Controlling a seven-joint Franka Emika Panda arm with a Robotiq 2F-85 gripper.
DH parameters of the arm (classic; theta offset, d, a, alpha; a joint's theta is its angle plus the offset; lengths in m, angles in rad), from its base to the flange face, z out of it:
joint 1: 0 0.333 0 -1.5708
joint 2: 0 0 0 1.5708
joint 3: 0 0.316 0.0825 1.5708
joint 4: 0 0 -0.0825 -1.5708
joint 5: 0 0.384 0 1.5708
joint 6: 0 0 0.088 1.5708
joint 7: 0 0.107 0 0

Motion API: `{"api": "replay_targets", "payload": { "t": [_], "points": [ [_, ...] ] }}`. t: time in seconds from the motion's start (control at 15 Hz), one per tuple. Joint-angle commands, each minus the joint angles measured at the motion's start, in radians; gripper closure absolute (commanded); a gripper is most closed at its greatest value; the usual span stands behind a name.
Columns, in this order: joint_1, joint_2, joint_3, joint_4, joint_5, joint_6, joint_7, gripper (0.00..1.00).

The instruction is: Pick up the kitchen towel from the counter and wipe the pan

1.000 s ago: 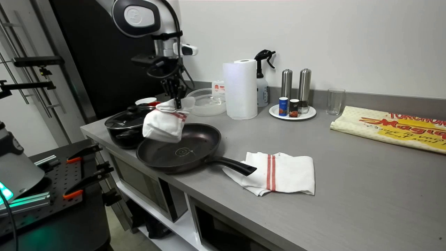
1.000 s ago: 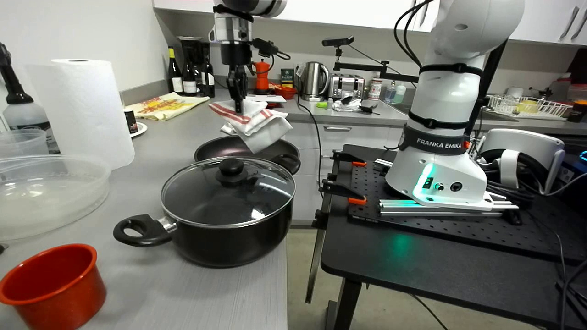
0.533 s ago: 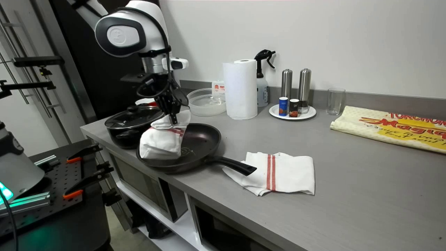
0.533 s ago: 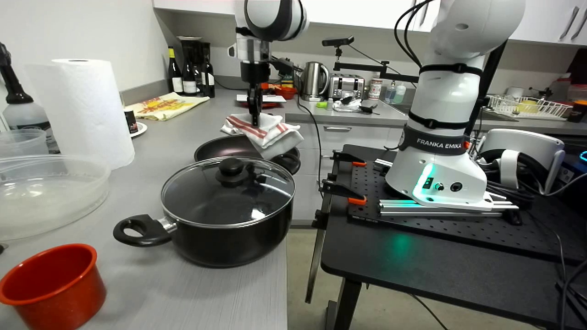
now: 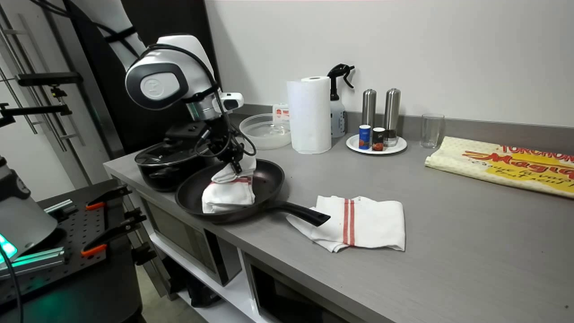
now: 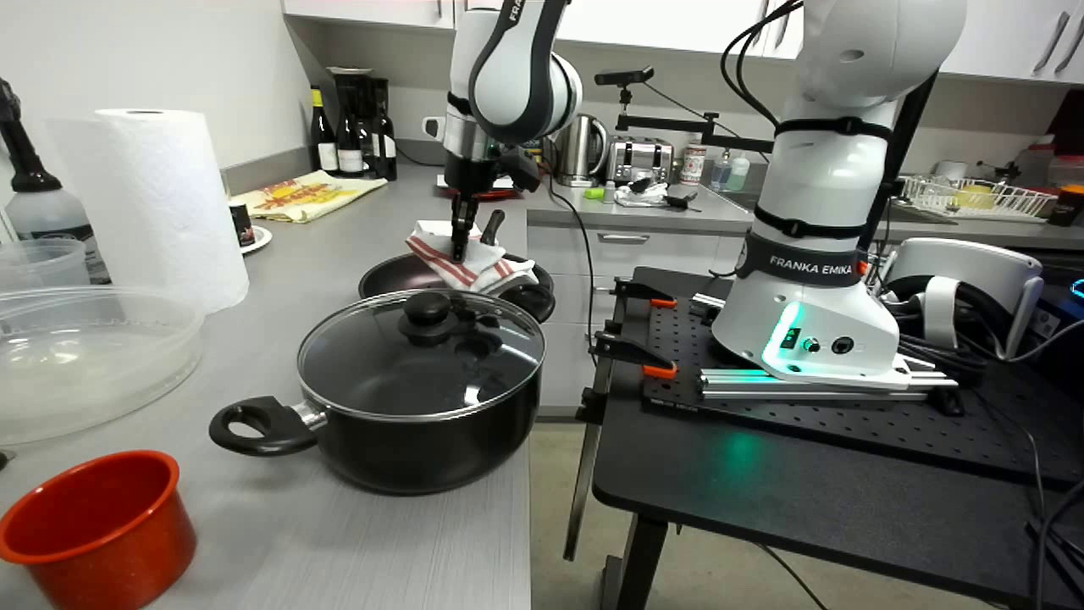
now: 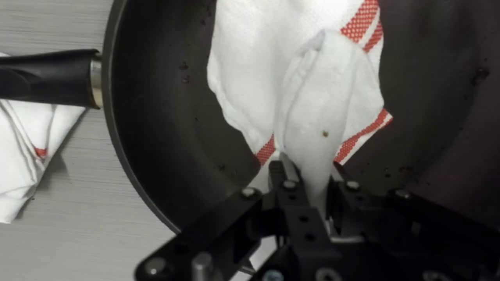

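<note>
Spare towel: white with a red mark, folded, on the counter at far left of the wrist view; the pan handle passes over it. Not in the jaws; judged to play no part in the move.
Pan handle: black, its length running left to right in the wrist view, roughly crosswise to the held towel.
Pan, left portion: dark floor between rim and held towel, with scattered dark specks.
Kitchen towel: white, red stripes, bunched; within the pan's rim. Lies ahead of the fingertips, long axis nearly in line with the fingers, pan floor to either side. Lower folds seem to rest on the pan; contact not plainly shown.
Gripper: jaws clamped about one fold of the kitchen towel. Tilted above the pan in both exterior views; sole arm present.
Pan, right portion: further specks along the floor. Judged move: press down, then sweep sideways across the towel's length, reaching specks on both flanks.
Lidded pot: just beside the pan, away from the handle, in both exterior views; touching or apart, cannot tell. Judged to limit a rightward sweep beyond the rim.
</note>
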Motion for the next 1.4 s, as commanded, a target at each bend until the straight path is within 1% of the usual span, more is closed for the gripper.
{"api": "replay_targets", "payload": {
  "t": [0.0,0.2,0.4,0.8,0.93,1.07,1.33],
  "points": [
    [-0.05,0.104,0.03,0.057,-0.035,0.09,-0.002,0.96],
    [-0.046,0.179,0.004,0.116,-0.072,0.11,0.017,0.96],
    [-0.053,0.246,-0.003,0.185,-0.086,0.105,0.026,0.96],
    [-0.048,0.329,-0.017,0.275,-0.1,0.096,0.035,0.96],
    [-0.061,0.324,0.003,0.274,-0.101,0.089,0.032,0.96],
    [-0.086,0.303,0.042,0.249,-0.102,0.084,0.022,0.96],
    [-0.15,0.259,0.152,0.182,-0.127,0.083,-0.01,0.96]
  ]
}}
